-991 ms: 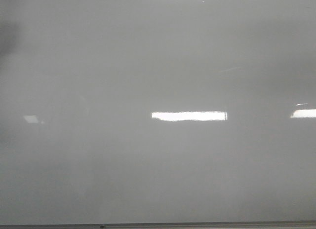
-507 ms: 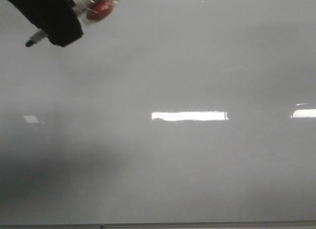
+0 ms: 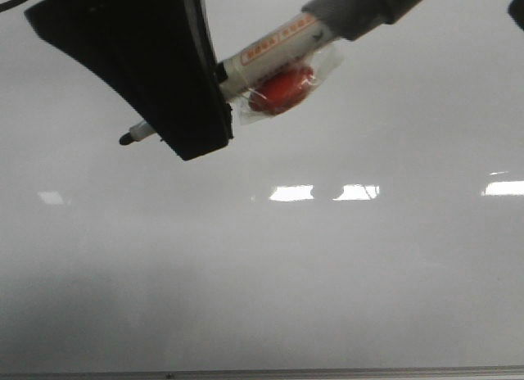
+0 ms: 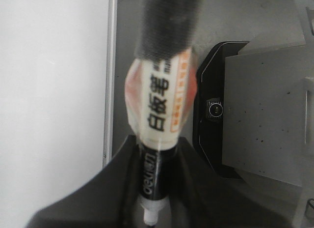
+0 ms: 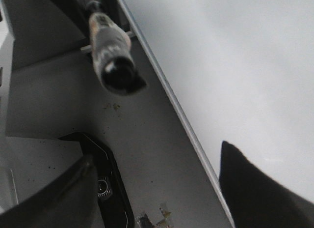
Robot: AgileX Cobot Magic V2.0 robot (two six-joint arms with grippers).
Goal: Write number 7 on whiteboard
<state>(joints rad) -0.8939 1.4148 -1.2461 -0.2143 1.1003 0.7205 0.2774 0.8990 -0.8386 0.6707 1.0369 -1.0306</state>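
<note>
While no 7 shows anywhere on the whiteboard (image 3: pixel 344 273), the job reads as not yet begun, and what matters is how the marker (image 3: pixel 270 51) sits against the board. The left gripper (image 3: pixel 192 93) is clamped on the marker's lower barrel; in the left wrist view the black fingers (image 4: pixel 98 198) close round it just above the nib. In the front view the marker's long axis slants from a grey foam sleeve (image 3: pixel 352 7) above and beside the gripper, through the jaws, to the dark tip (image 3: pixel 127 138), which pokes out just past the fingers on the far side from the sleeve. A red lump under clear tape (image 3: pixel 282 92) clings to the barrel just beside the gripper. The board lies ahead of the tip, and whether the nib touches it cannot be told; no ink trails from it. The right gripper (image 5: pixel 157 188) hangs open with nothing between its fingers, close to the marker's grey end, off the board's framed edge (image 5: pixel 167 95). So the left arm is not plainly the writing arm, and its next move likely calls for holding the marker still while the right gripper grasps the grey end before the top bar.
</note>
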